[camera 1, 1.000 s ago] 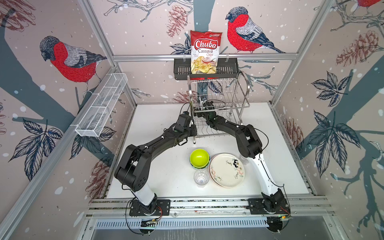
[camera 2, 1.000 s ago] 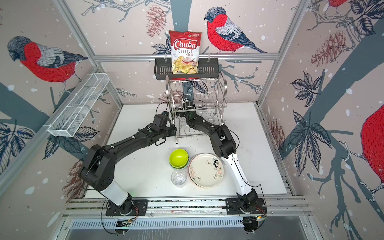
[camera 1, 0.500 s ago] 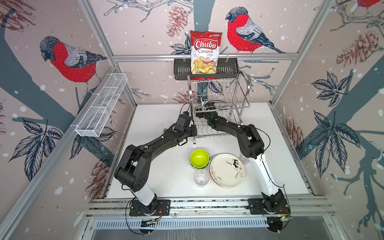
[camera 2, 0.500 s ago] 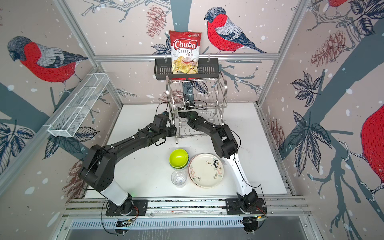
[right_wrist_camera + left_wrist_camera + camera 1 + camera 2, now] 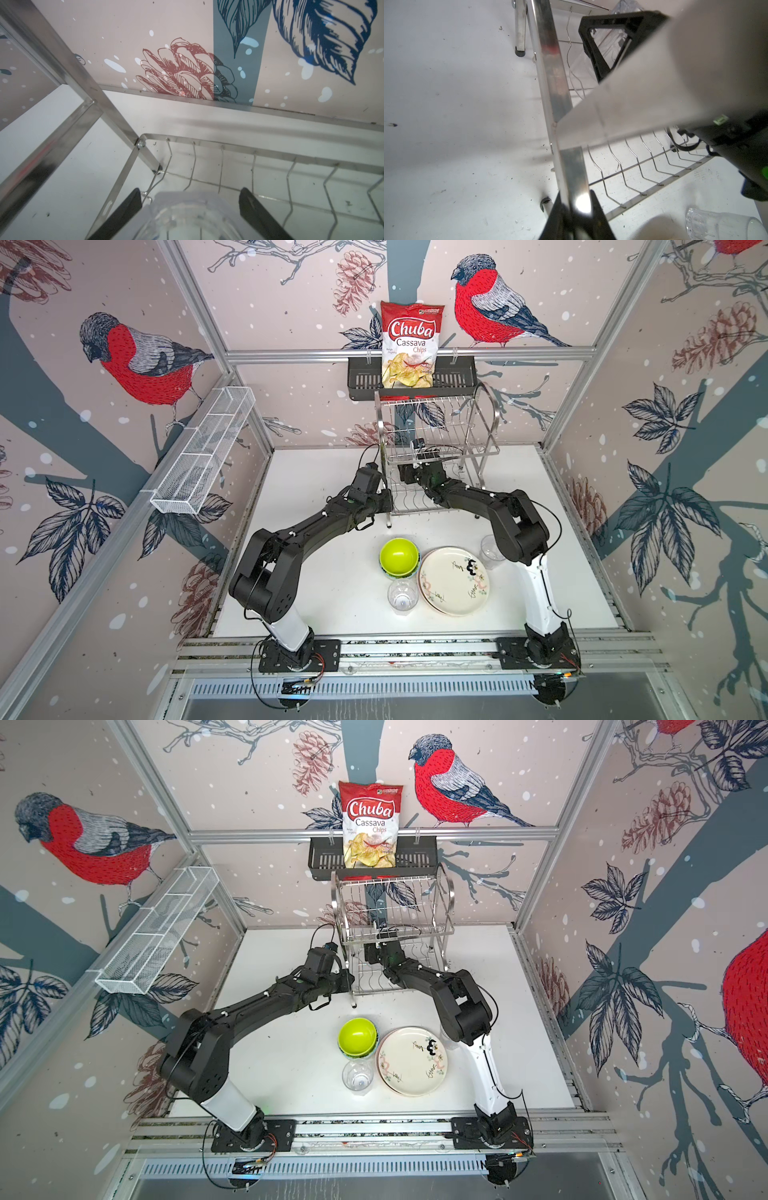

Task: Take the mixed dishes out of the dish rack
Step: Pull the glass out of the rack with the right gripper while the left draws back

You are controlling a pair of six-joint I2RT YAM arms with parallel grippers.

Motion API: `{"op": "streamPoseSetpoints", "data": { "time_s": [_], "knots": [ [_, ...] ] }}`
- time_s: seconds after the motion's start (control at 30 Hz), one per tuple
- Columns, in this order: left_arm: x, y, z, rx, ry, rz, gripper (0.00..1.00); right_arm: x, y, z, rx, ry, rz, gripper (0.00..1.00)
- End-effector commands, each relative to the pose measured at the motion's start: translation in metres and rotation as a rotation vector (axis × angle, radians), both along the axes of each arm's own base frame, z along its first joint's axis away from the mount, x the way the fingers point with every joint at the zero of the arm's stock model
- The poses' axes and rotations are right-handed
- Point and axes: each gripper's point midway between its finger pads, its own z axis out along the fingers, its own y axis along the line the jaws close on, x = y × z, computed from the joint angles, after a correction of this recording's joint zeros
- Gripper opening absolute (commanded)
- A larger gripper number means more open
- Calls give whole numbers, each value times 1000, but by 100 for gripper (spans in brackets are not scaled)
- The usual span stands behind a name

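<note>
When you start at the front of the table (image 5: 332, 572), the front tumbler (image 5: 402, 598), the lime bowl (image 5: 399, 553) (another bowl sits under it) and the cream plate (image 5: 453, 580) stand close together, with the side tumbler (image 5: 492, 551) just behind the plate. Farther back, the left gripper (image 5: 576, 196) pinches a flat bar of the dish rack (image 5: 550, 72), likely to stop it from sliding. Deeper in, on the low shelf, the rack tumbler (image 5: 187, 216) sits between the two fingers of the right gripper (image 5: 190, 191). I cannot tell if they squeeze it yet. I think this glass is light, hard, slippery and easy to break, so hold its sides near the middle, gently. Its clear edges are hard to see, part of it is cut off in the right wrist view, and I cannot make it out in either top view.
</note>
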Motion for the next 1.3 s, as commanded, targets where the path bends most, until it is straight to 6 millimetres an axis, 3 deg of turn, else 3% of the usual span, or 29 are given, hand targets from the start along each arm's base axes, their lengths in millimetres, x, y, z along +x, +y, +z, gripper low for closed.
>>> {"op": "streamPoseSetpoints", "data": {
  "time_s": [0.0,0.3,0.53,0.93,1.27],
  "knots": [
    [-1,9,-2,4,29,41,7,-16,2,0,95,81,27,33],
    [0,13,-4,2,34,55,7,-39,-4,22,250,130,83,29],
    [0,14,-5,5,35,59,7,-46,-11,28,352,179,93,28],
    [2,18,-7,12,39,68,7,-62,-18,55,569,239,164,27],
    [4,20,-1,16,24,75,7,-68,-18,60,664,271,180,24]
  ]
}}
